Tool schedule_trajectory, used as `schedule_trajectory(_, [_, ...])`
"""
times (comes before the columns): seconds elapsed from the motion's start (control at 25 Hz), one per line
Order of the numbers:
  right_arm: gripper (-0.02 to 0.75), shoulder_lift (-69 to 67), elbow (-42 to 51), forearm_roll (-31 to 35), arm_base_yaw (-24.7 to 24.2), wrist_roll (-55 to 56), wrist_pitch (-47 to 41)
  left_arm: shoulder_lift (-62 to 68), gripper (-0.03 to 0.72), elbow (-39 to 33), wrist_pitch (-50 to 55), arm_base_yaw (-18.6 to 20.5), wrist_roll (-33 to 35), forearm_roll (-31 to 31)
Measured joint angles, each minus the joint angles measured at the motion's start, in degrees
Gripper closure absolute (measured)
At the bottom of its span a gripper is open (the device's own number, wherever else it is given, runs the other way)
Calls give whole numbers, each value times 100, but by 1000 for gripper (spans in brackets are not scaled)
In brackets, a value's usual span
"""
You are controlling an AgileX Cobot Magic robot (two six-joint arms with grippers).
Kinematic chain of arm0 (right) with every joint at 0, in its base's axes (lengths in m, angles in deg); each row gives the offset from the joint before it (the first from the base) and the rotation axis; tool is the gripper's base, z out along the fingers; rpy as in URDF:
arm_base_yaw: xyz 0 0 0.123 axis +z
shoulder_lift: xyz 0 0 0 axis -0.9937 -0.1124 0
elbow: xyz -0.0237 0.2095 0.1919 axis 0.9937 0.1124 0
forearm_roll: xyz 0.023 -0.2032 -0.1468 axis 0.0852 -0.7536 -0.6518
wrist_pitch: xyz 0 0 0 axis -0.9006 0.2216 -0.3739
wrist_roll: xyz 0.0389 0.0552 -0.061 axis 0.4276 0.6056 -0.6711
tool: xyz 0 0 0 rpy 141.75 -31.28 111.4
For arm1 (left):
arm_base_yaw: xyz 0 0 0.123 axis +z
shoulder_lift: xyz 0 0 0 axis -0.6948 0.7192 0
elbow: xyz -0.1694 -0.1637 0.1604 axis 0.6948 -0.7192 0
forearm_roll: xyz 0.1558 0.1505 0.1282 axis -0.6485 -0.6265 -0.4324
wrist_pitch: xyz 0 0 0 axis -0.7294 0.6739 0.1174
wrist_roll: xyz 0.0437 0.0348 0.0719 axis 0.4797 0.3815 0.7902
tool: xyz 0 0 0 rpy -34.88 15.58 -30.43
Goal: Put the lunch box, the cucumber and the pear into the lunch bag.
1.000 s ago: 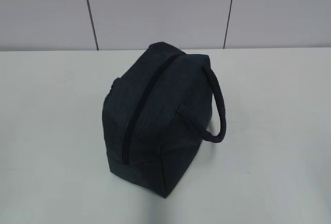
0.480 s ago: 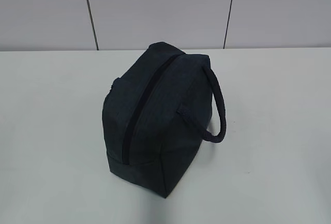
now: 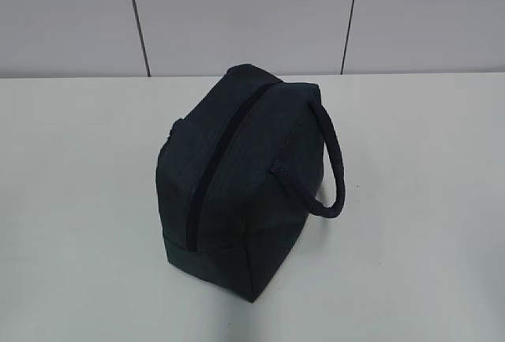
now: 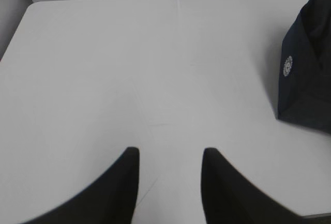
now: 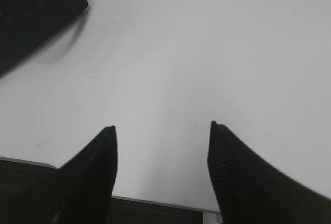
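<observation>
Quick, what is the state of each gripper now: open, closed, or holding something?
Left gripper: open, holding nothing, above the bare table.
Right gripper: open wider, holding nothing, near the table edge.

Lunch bag (image 3: 237, 176) mid-table (image 3: 71, 200), sole obstacle; zipper closed; bare surface either side.

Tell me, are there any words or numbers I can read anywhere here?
No text can be read.
Round white badge on the side of the lunch bag: too small and blurred to read.
Table and wall: no writing.
</observation>
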Motion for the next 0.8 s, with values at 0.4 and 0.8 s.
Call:
schedule_trajectory(0.4, [294, 0, 0, 0, 0, 0, 0, 0, 447, 0, 0, 0, 0, 0])
schedule_trajectory(0.8, [294, 0, 0, 0, 0, 0, 0, 0, 447, 0, 0, 0, 0, 0])
